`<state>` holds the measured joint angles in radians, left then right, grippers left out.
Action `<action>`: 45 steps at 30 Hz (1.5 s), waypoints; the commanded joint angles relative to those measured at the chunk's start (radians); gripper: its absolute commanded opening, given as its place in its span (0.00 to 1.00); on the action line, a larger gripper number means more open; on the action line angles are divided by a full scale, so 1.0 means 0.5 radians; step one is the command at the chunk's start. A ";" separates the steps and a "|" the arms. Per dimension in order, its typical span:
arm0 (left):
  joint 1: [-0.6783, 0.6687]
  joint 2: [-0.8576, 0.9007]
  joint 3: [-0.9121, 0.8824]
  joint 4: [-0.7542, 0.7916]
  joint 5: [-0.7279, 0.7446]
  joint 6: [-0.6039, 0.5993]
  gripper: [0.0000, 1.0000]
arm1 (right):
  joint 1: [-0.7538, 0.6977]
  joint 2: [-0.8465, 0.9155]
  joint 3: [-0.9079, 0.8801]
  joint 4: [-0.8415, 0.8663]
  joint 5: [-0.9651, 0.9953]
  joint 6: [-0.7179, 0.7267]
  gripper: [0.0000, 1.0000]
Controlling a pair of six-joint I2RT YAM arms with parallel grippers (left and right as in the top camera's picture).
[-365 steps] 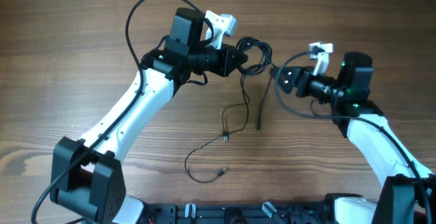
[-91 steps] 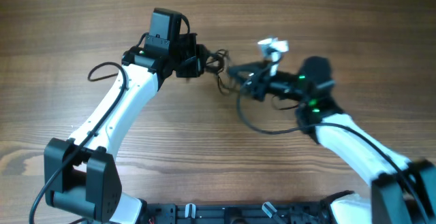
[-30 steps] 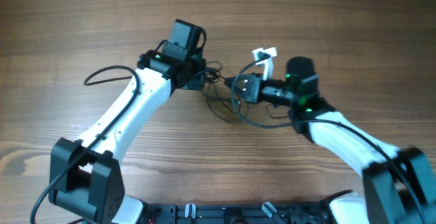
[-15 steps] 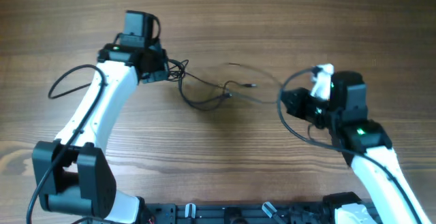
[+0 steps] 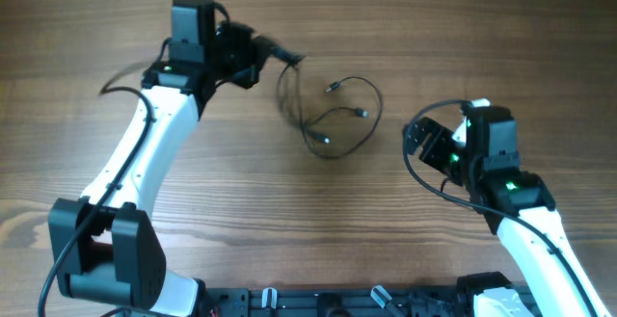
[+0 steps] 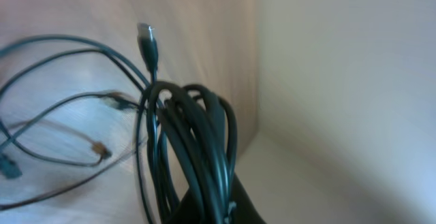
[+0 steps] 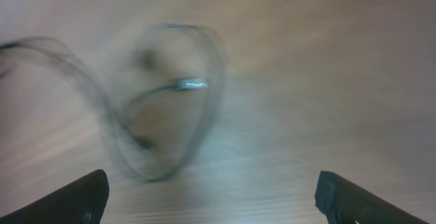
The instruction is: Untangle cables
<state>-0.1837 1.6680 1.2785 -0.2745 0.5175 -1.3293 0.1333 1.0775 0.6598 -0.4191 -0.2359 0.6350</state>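
We are mid-separation: our left end effector (image 5: pixel 254 53) pinches the bunched cables (image 6: pixel 201 142) near the counter's (image 5: pixel 482 28) far edge, loose loops (image 5: pixel 326 141) trailing toward its centre, so our wide, empty right end effector (image 5: pixel 429 144) should next grip 1 loop.

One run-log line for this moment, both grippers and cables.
left gripper: shut on cables | right gripper: open, empty | cables: loops on table

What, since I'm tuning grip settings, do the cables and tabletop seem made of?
The cables: probably rubber or plastic jackets, matte black, bending in soft loops; their plug ends glint like metal. The tabletop: wood or wood-look laminate, brown grain lines, low sheen.
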 commanded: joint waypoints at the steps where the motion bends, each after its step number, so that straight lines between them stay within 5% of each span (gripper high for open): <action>1: -0.057 -0.045 0.020 0.030 0.717 1.238 0.04 | -0.006 0.070 0.004 0.316 -0.719 -0.175 1.00; 6: -0.054 -0.045 0.020 -0.130 1.448 2.066 0.04 | -0.006 0.208 0.004 0.628 -0.924 -0.251 1.00; 14: -0.062 -0.045 0.020 -0.816 1.551 2.840 0.04 | -0.006 0.421 0.004 0.958 -1.324 -0.748 1.00; 26: -0.201 -0.045 0.020 -0.951 1.649 2.959 0.04 | -0.004 0.500 0.004 1.151 -1.579 -0.811 0.97; 30: -0.317 -0.045 0.020 -0.882 1.649 2.959 0.04 | -0.004 0.545 0.004 1.151 -1.787 -0.946 0.86; 34: -0.388 -0.045 0.020 -0.818 1.649 2.959 0.06 | -0.004 0.575 0.004 1.151 -1.732 -0.951 0.40; 35: -0.388 -0.045 0.020 -0.811 1.647 2.959 0.10 | -0.005 0.576 0.004 1.147 -1.707 -0.943 0.25; 38: -0.382 -0.045 0.020 -0.813 1.585 2.958 0.33 | -0.005 0.576 0.004 1.121 -1.580 -0.848 0.04; 42: -0.384 -0.045 0.020 -0.813 1.319 2.872 0.88 | -0.005 0.576 0.004 1.112 -1.295 -0.423 0.04; 45: -0.396 -0.045 0.020 -0.802 1.051 2.615 1.00 | -0.005 0.576 0.004 1.115 -1.203 -0.101 0.04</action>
<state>-0.3759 1.6676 1.2823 -0.6804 1.2110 0.1070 0.1341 1.3575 0.6605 0.1352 -0.9348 0.3695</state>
